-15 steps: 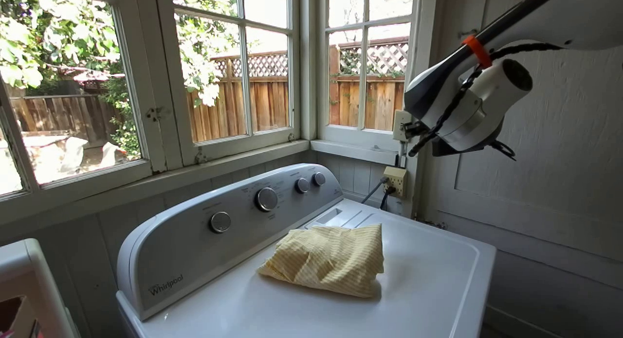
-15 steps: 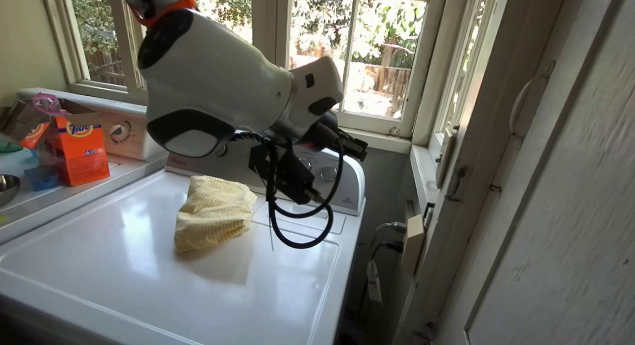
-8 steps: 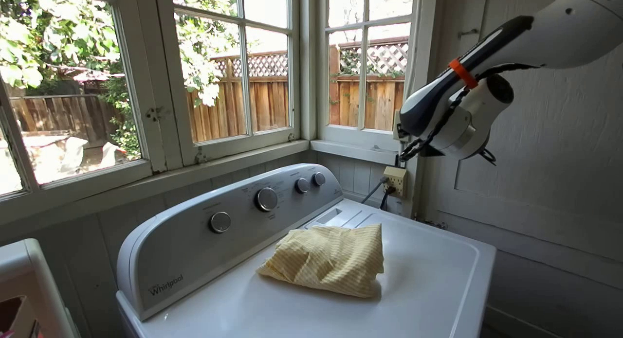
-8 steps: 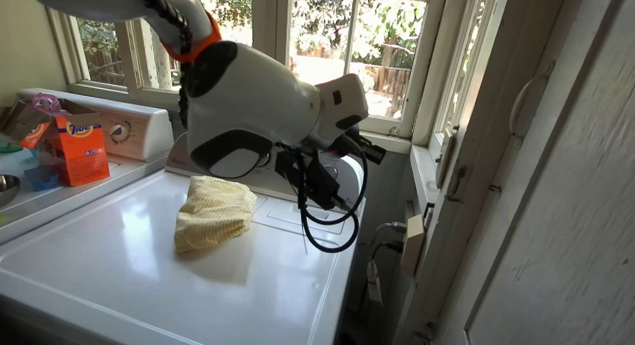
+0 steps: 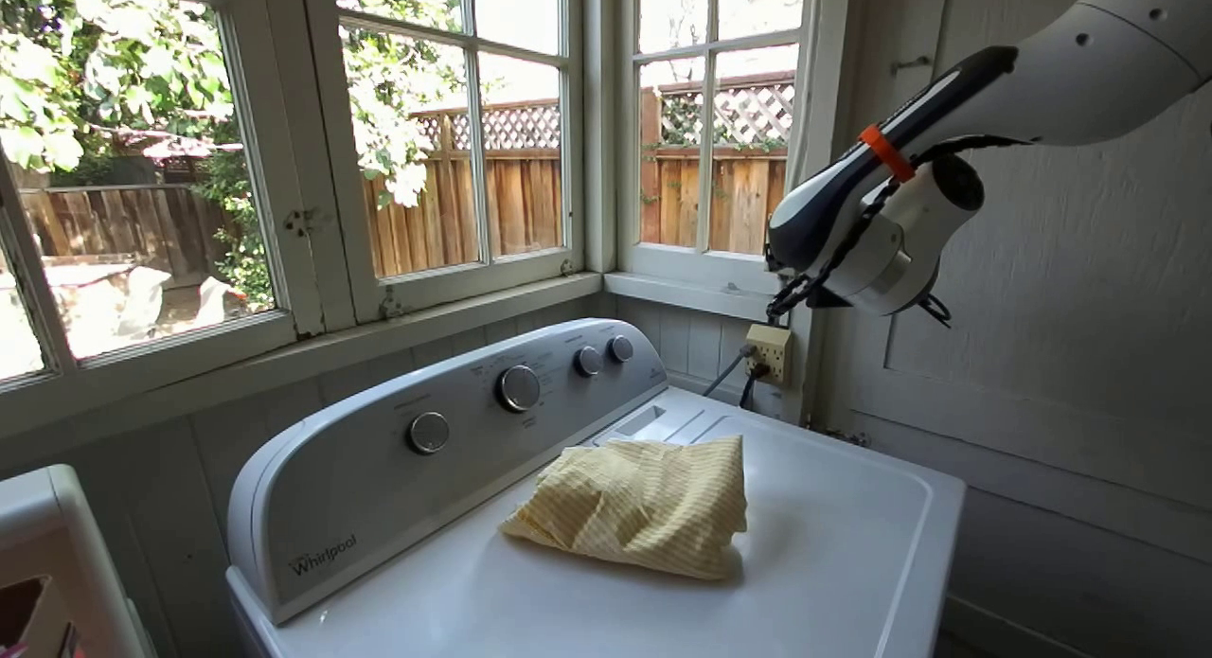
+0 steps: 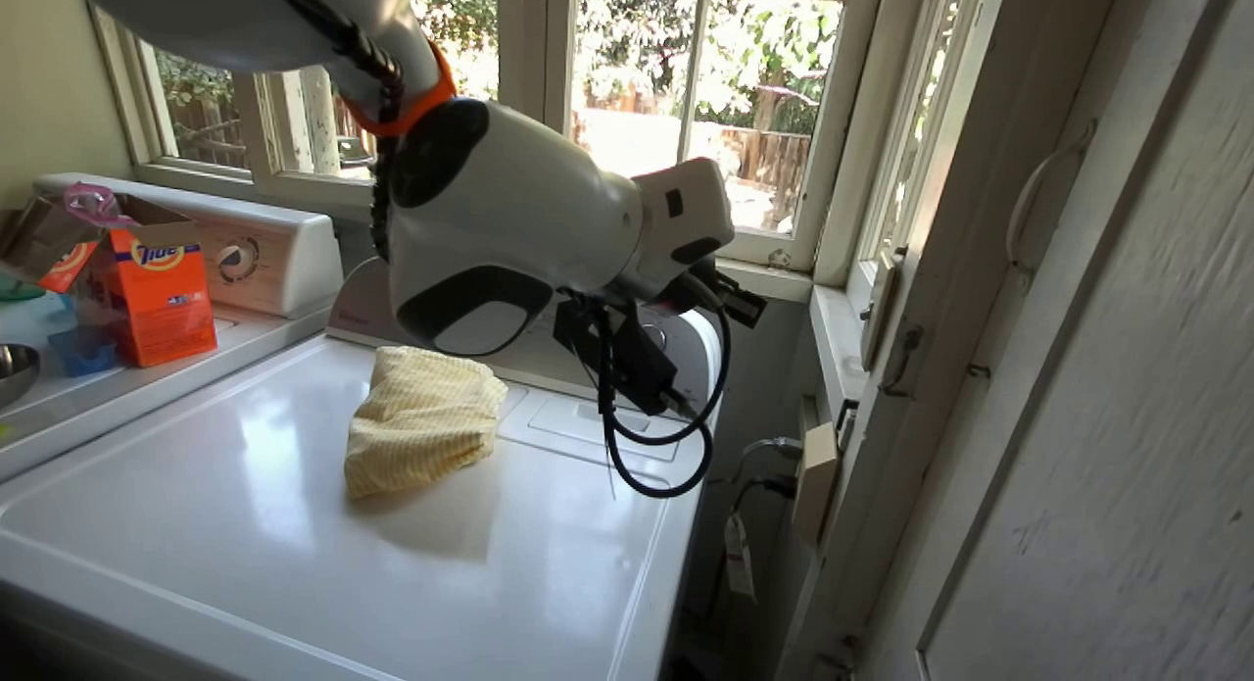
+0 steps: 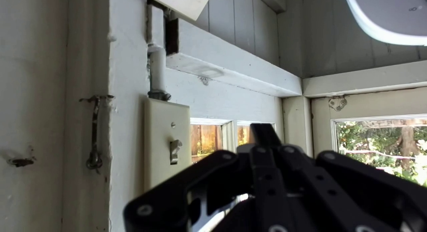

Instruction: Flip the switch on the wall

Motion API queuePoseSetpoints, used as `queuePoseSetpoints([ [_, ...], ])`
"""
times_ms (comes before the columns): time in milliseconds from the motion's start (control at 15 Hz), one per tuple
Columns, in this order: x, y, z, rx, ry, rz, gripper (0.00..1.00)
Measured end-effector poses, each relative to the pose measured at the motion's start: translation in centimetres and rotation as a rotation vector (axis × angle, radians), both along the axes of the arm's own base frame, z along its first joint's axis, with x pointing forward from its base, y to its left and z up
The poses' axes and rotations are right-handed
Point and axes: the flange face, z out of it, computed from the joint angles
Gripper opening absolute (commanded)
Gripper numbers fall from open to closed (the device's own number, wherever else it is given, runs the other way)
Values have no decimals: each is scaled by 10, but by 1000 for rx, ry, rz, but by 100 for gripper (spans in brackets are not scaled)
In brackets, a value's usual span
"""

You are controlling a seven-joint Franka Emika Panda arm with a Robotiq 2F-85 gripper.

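End effector (image 7: 267,134) is hovering near the switch (image 7: 162,142), jaws pressed together, and I'm guessing that stiffish little lever (image 7: 175,151) is needing a tip nudge, not a grab.

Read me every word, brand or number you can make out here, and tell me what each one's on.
"Whirlpool": on the grey knob panel.
"Tide": on the orange box.
Too small or blurred to read: the markings around the knobs, the panel's fine print, the box's other print, and any print on the hanging white tag.
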Motion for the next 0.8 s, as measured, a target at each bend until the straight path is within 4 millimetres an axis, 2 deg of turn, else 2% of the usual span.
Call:
queuePoseSetpoints([
  [400,2,0,2,11,-10,-3,0],
  [800,20,-1,5,38,-42,-10,0],
])
